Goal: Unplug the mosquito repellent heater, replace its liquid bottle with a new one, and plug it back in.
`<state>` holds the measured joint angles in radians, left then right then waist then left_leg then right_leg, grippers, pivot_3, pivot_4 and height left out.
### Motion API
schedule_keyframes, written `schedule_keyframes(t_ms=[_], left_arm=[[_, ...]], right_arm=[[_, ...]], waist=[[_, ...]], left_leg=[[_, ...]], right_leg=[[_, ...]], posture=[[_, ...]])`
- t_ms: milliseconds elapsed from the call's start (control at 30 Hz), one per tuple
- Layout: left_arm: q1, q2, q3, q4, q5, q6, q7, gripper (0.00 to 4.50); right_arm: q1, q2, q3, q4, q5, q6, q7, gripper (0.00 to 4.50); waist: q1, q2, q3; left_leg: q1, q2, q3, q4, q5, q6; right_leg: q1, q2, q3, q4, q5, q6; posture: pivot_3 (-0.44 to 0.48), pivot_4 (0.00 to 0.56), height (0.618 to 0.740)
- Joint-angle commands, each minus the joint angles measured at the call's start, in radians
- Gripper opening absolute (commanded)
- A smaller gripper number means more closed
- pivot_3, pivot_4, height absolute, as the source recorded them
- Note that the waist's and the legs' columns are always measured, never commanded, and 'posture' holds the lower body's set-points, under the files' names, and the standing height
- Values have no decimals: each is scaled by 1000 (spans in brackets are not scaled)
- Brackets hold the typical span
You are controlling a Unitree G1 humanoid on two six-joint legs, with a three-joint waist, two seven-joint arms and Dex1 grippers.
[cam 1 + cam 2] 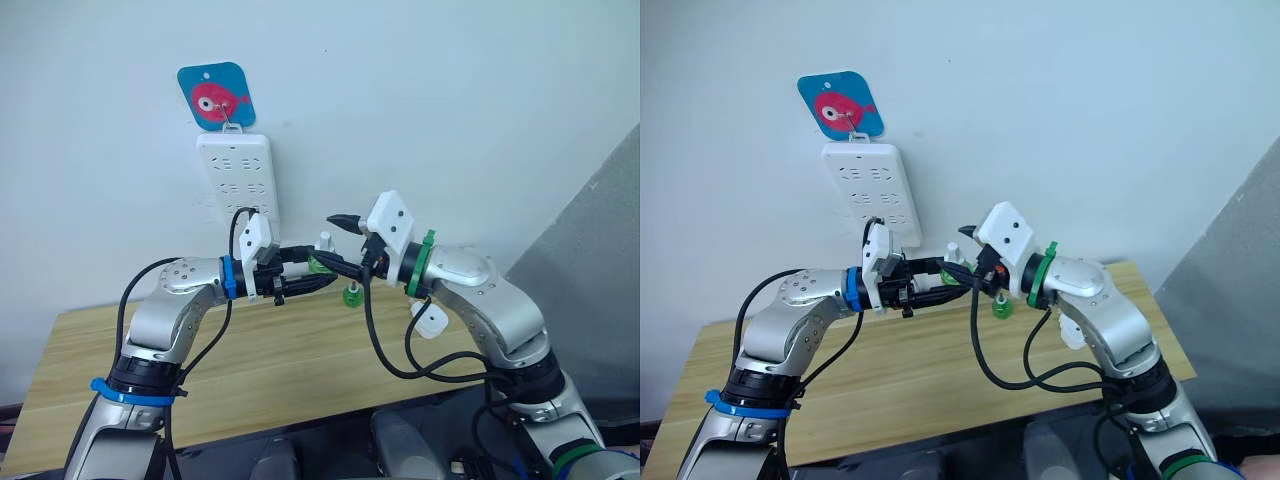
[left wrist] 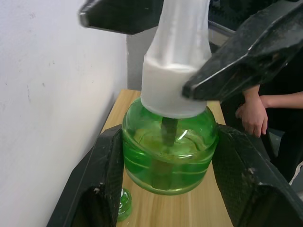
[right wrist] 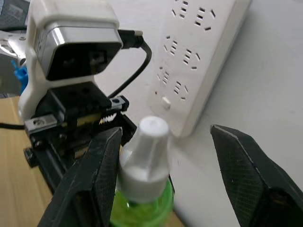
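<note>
While clamped, green-liquid bottle upright.

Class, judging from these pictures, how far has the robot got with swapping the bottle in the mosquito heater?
Done: the heater is off the power strip and appears to lie on the table. In hand: the left gripper clamps a green bottle, and the right gripper is open around its white cap. Left: uncapping, fitting, plugging in. A second green bottle sits on the table.
</note>
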<state>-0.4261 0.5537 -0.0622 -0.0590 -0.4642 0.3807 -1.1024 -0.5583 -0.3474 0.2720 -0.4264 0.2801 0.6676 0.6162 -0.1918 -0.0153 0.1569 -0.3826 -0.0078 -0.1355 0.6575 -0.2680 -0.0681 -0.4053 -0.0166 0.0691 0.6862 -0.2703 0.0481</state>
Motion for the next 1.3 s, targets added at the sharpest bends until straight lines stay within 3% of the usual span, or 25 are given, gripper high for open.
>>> schedule_keyframes(t_ms=[33, 233, 333, 633, 833, 1300], left_arm=[[-18, 9, 20, -16, -8, -25, -15, 2318], [-17, 15, 22, -1, -4, -37, -23, 2317], [-20, 14, 21, 8, -2, -45, -26, 2317], [-23, -10, 14, -2, -9, -52, -17, 2317], [-27, -30, 13, -16, -14, -46, -4, 2317], [-21, -39, 14, -6, -13, -57, 10, 2317]], right_arm=[[7, -58, -82, -55, 51, 30, 36, 3089], [29, -192, -132, -143, 198, 105, 178, 3089], [22, -200, -134, -154, 224, 118, 170, 3089], [-59, 20, -3, -29, 81, 54, -37, 3089], [-68, 82, 22, 37, 23, 14, -77, 3089], [-2, -86, -110, -38, 126, 85, 35, 3089]], waist=[[0, 0, 0], [1, 0, 0], [-1, 0, 0], [-1, 0, 0], [-2, 0, -1], [-2, 0, -1]], left_leg=[[0, 0, 0, 0, 0, 0], [0, 0, 1, 0, 0, 0], [0, 0, 0, 0, 0, 0], [-1, 0, 0, 0, 0, 0], [-1, 0, 0, 0, 0, 0], [-1, 0, 0, 0, 0, 0]], right_leg=[[0, 0, 0, 0, 0, 0], [0, 0, 0, -1, 0, 0], [0, 0, 0, -1, 0, 0], [0, 0, 0, -2, 0, 0], [0, -1, 0, -2, 0, 0], [0, -1, 0, -3, 0, 0]], posture=[[-189, 114, 740], [-194, 113, 740], [-196, 109, 740], [-198, 99, 740], [-192, 96, 740], [-197, 100, 740]])
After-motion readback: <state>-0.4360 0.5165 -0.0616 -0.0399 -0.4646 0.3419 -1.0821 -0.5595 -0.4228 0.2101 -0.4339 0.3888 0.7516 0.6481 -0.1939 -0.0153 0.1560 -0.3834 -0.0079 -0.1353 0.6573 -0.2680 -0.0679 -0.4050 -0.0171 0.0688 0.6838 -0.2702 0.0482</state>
